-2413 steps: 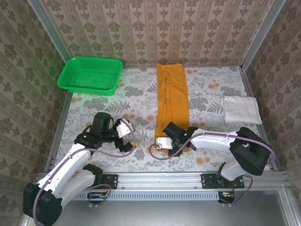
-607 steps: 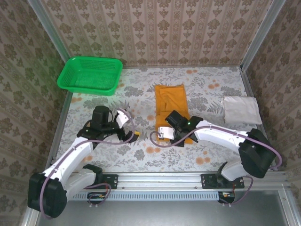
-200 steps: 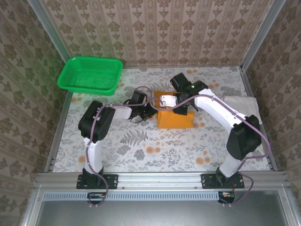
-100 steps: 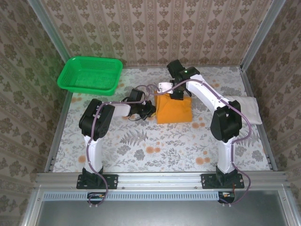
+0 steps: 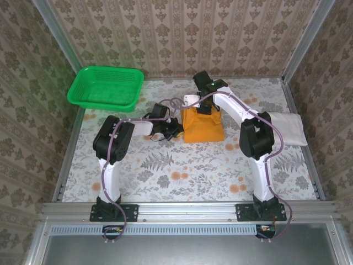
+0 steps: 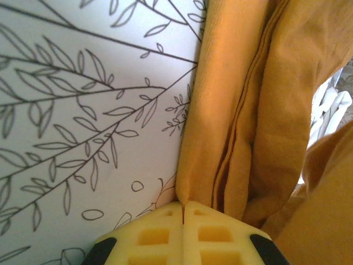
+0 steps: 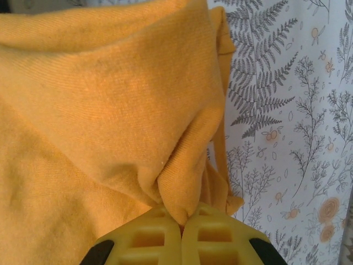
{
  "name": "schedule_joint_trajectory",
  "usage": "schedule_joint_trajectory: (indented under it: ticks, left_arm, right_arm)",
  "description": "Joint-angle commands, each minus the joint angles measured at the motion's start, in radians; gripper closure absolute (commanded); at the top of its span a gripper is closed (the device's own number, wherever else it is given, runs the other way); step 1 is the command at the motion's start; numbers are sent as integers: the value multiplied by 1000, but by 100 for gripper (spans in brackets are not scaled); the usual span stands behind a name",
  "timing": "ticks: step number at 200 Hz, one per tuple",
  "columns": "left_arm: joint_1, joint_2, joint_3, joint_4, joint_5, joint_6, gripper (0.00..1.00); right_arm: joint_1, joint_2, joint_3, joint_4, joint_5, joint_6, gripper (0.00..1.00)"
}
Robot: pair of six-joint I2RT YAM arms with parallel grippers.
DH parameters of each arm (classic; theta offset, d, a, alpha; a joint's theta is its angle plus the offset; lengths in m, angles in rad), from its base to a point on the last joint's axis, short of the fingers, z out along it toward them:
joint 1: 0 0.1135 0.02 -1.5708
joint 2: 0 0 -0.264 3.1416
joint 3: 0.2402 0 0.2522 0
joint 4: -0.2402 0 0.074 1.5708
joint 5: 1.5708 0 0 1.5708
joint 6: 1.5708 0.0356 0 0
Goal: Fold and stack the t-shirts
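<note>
The mustard-orange t-shirt (image 7: 99, 110) is matt knitted cloth with a fine rib and a stitched seam. The white t-shirt (image 5: 284, 128) is matt cloth. The fingers (image 6: 151, 237) of the left gripper (image 6: 182, 210) and the right gripper (image 7: 182, 218) are matt yellow moulded plastic. The basket (image 5: 105, 88) is glossy green plastic mesh. The table (image 5: 165, 171) has a smooth printed covering, and its front rail (image 5: 187, 211) is ribbed metal.

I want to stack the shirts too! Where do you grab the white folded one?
Probably pinch the white folded t-shirt at its near edge, coming in low from the robot's side. It lies flat with its right edge close to the side rail, so there is little room there. In front of it the table is bare, so the fingers can slide under all the layers.
</note>
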Motion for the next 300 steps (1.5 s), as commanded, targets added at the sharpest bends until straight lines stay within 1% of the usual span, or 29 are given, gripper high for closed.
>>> schedule_joint_trajectory:
  ticks: [1,54,61,69,76,81,90,96,105,123,138,147,153,166,176,190,213,226,238,251,260,270,283,290,300]
  left_arm:
    - [-4,141,-32,-101,-138,31,100]
    - [-4,134,-49,-97,-141,32,100]
    - [-3,131,-53,-97,-142,32,100]
    - [-4,126,-55,-97,-144,32,100]
    - [-4,123,-56,-97,-145,32,100]
    - [-4,121,-55,-98,-147,32,100]
    - [-4,117,-58,-92,-148,31,100]
    - [-4,117,-60,-88,-148,29,100]
    - [-4,118,-62,-81,-148,25,100]
    - [-5,111,-73,-64,-150,14,100]
    - [-7,92,-92,-42,-167,9,100]
    - [-8,72,-108,-30,-196,9,100]
    - [-9,55,-120,-21,-219,12,100]
    - [-10,21,-141,-1,-256,14,100]
    - [-13,-9,-157,13,-283,15,94]
    - [-18,-59,-168,26,-323,29,86]
    - [-33,-155,-184,32,-415,65,74]
    - [-46,-202,-178,16,-484,87,62]
    - [-59,-234,-164,-2,-535,117,51]
    - [-72,-248,-138,-24,-566,149,42]
    - [-77,-239,-109,-40,-568,165,36]
    - [-78,-218,-68,-58,-545,178,30]
    - [-79,-186,-19,-70,-520,179,27]
    - [-79,-171,2,-76,-514,178,27]
    - [-79,-148,34,-89,-508,179,32]
  right_arm:
    - [-7,27,33,90,15,26,100]
    - [-8,101,43,176,48,52,100]
    - [-8,109,40,190,54,57,96]
    - [-7,117,36,211,68,70,88]
    - [-7,120,32,229,77,87,74]
    - [-8,120,30,241,81,101,62]
    - [-9,111,22,262,83,120,34]
    - [-10,96,7,287,80,144,23]
    - [-13,62,-33,335,67,184,15]
    - [-22,-34,-154,457,49,303,8]
    - [-32,-124,-279,569,55,454,7]
    - [-41,-172,-349,623,77,568,6]
    - [-49,-206,-387,646,90,645,5]
    - [-73,-264,-461,662,77,790,4]
    - [-97,-303,-519,677,49,912,4]
    - [-138,-339,-579,680,-23,1072,4]
    - [-211,-346,-642,696,-164,1269,8]
    - [-248,-319,-648,702,-228,1371,10]
    - [-273,-287,-641,710,-280,1437,14]
    - [-279,-247,-620,711,-324,1465,17]
    - [-279,-222,-595,692,-327,1478,22]
    - [-279,-189,-570,681,-339,1489,25]
    - [-279,-154,-545,671,-341,1505,31]
    - [-279,-139,-543,674,-342,1513,36]
    - [-280,-117,-535,682,-338,1529,42]
